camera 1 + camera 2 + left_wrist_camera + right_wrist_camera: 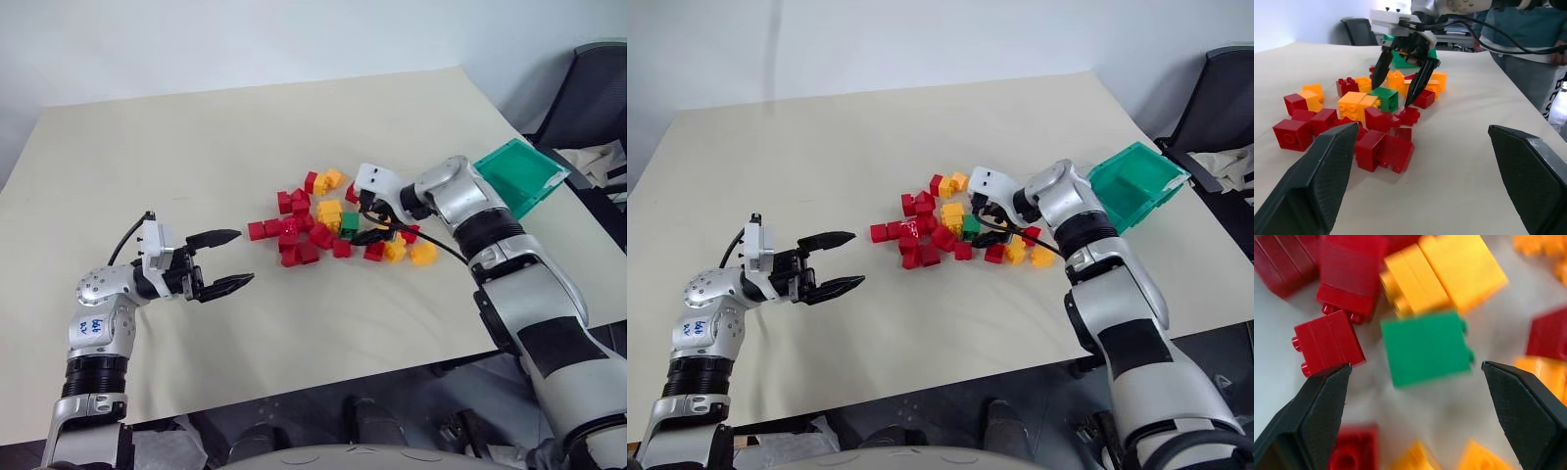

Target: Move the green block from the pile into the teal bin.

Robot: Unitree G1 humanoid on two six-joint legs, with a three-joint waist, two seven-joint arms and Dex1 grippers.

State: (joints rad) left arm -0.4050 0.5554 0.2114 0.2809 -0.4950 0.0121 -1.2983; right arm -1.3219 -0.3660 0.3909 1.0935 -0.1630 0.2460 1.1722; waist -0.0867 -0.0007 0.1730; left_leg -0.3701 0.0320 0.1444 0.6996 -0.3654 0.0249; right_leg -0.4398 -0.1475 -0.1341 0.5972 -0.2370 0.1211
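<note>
Nearest the head camera, the left gripper (227,260) hovers spread and empty over the tabletop (245,137). Right gripper (1400,81), spread wide, straddles the green block (1425,346) in the pile (323,230); grasp pending: descend, close, carry to the bin (519,174).

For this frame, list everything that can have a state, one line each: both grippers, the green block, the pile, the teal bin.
right gripper: open, fingers astride the green block, not closed on it.
left gripper: open, empty, held short of the pile.
green block: lying in the pile, against a yellow-orange brick, not gripped.
pile: loose, spread on the table.
teal bin: tilted at the table's edge; I can't see any bricks in it.
</note>
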